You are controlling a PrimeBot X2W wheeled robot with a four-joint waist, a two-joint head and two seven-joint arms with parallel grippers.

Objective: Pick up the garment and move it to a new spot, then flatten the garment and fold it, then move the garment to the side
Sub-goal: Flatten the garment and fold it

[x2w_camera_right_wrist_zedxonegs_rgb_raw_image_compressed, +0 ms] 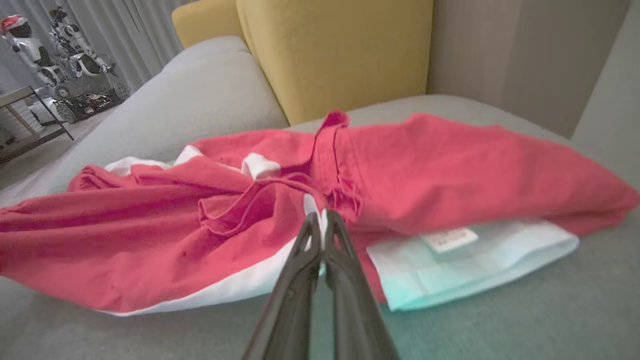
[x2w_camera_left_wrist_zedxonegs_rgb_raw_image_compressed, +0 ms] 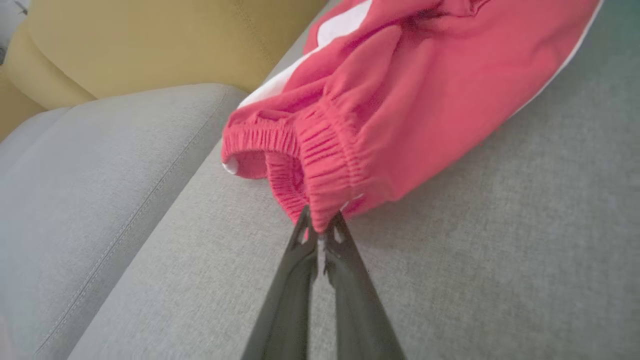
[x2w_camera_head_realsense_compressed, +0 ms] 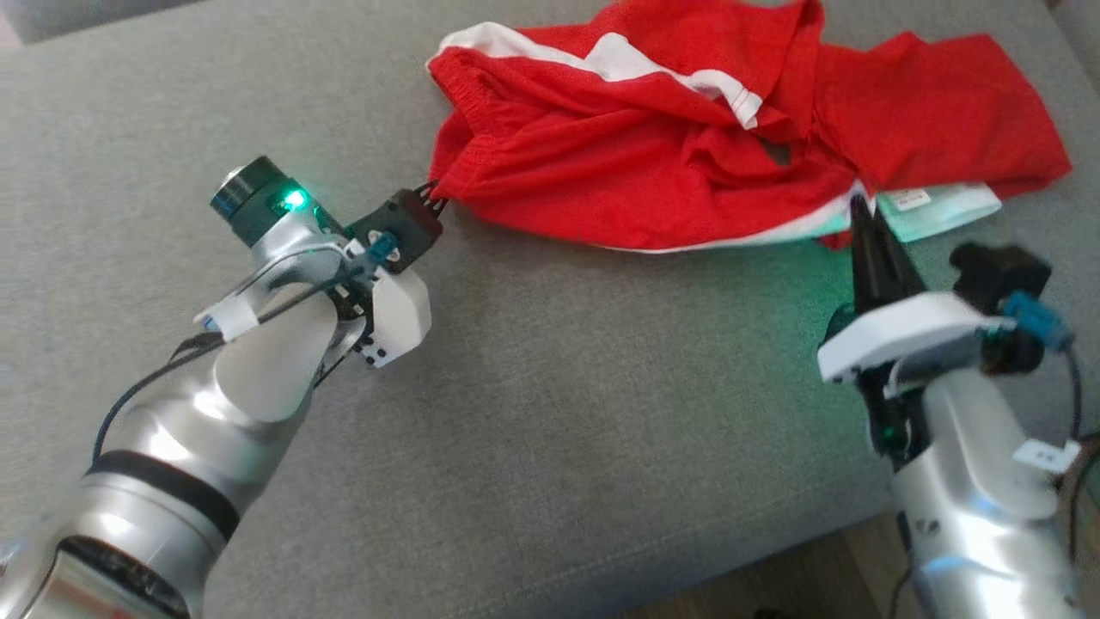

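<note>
The garment is a pair of red shorts with white side stripes, lying crumpled on a grey cushion at the upper middle. A white inner lining with a label pokes out at its near right edge. My left gripper is shut on the elastic waistband corner at the garment's left end. At the near right hem, my right gripper is shut on the white-trimmed edge, its dark fingers pressed together.
The grey cushion spreads wide in front of the garment, and its front edge runs along the lower right. Yellow cushions stand behind. A seam divides two seat cushions on the left. Small robot figures stand far off.
</note>
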